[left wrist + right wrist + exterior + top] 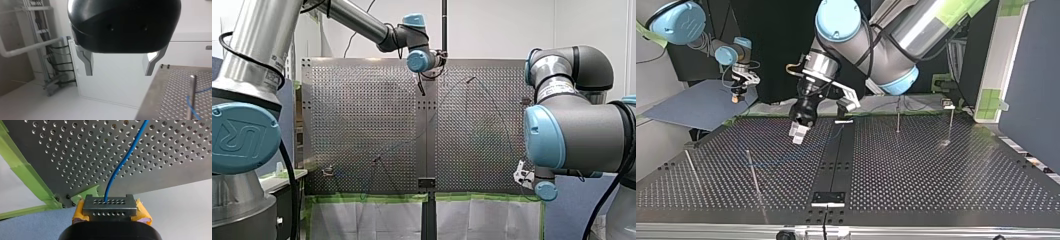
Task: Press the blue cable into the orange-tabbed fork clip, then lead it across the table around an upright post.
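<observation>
Posts of thin metal (pixel 898 116) rise from the perforated steel counter (pixel 946 175). The top view shows four of them: two in that view's right half near the far edge, and two in its left half, closer to the camera. A dark flat strip (pixel 835 160) runs down the counter's middle. Green tape (pixel 27 177) lines the counter's edge near my right arm. A grey-blue board (pixel 691 107) lies off the counter at the top view's left.

Two arms are in view, each with one tool. My left tool (pixel 118 72) is black with two grey metal fingers and is released, the fingers wide apart with nothing between them. In the top view it hangs tilted over the counter, just left of the dark strip. In its wrist view one post stands on the counter off to its side. The single blue cable (pixel 125 157) passes just beside that post; I cannot tell whether they touch.

My right tool (pixel 109 202), with yellow pads, is clenched on the blue cable. It sits off the counter past the taped edge, over the grey-blue board. From between its pads the cable snakes out across the perforated surface. In the top view a faint blue line shows on the counter's left half, near one of the posts there.
</observation>
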### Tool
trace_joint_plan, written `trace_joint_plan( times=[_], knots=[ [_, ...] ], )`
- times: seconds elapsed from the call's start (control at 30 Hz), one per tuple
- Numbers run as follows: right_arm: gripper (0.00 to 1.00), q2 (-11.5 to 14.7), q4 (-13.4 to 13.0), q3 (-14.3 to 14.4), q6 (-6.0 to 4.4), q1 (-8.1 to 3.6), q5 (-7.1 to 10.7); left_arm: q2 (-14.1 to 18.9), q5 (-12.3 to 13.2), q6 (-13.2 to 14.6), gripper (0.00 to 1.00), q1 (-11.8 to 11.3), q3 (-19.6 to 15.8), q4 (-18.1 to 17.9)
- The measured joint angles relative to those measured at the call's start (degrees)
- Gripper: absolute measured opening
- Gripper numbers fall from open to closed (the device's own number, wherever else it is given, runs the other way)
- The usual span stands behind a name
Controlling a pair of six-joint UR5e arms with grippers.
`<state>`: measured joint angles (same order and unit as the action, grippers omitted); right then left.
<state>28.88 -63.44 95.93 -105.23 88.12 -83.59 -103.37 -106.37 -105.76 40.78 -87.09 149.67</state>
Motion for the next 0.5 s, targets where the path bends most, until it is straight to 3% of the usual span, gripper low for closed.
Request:
trace_joint_plan(
  times=[0.33, 0.5],
  knots=[
    [0.00, 0.00, 0.06, 0.00, 0.01, -0.01, 0.00, 4.95, -0.10, -0.26, 0.96, 0.02, -4.94, -4.95],
    [0.00, 0.00, 0.06, 0.00, 0.01, 0.00, 0.00, 7.23, -1.36, -0.57, 0.96, 0.02, -7.36, -7.37]
  ],
)
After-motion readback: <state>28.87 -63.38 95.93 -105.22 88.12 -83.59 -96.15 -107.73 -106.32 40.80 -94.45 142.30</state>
